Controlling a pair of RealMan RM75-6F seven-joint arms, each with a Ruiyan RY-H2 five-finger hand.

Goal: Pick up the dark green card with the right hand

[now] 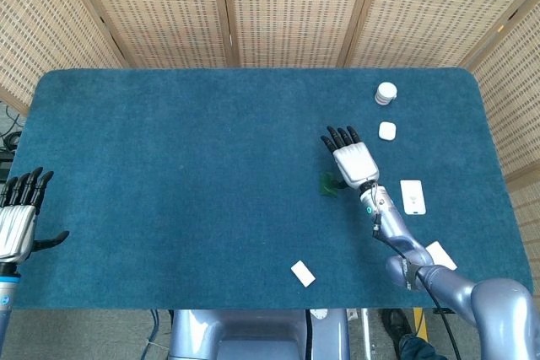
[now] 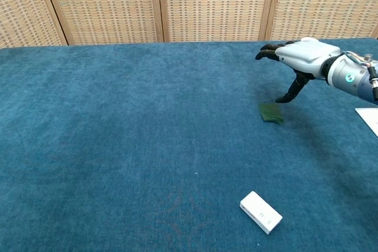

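Observation:
The dark green card (image 1: 329,183) lies flat on the blue tablecloth, also visible in the chest view (image 2: 271,113). My right hand (image 1: 350,158) hovers above and just to the right of it, palm down, fingers stretched forward and the thumb (image 2: 291,95) pointing down toward the card without touching it. It holds nothing. In the chest view the right hand (image 2: 298,57) is clearly raised off the cloth. My left hand (image 1: 17,217) is held up at the near left edge of the table, fingers spread and empty.
A white round jar (image 1: 386,93) and a small white square (image 1: 387,131) sit beyond the right hand. Two white cards (image 1: 413,196) (image 1: 437,257) lie to its right. A white box (image 1: 303,273) (image 2: 260,211) lies near the front edge.

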